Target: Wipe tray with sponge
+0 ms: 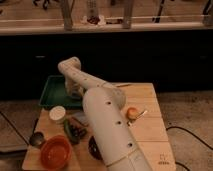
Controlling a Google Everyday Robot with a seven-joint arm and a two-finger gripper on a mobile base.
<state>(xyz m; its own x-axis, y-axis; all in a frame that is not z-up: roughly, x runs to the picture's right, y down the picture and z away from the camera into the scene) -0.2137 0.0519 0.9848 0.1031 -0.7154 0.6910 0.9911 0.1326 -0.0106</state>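
Over tray, claw (sponge perhaps beneath).

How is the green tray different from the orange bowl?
The tray is green, but the bowl is orange. The tray is a rectangle, while the bowl is round. The tray is much wider than the bowl. The tray sits at the far end of the wooden table, with the robot's tool over it, while the bowl sits at the near corner. Both have raised edges.
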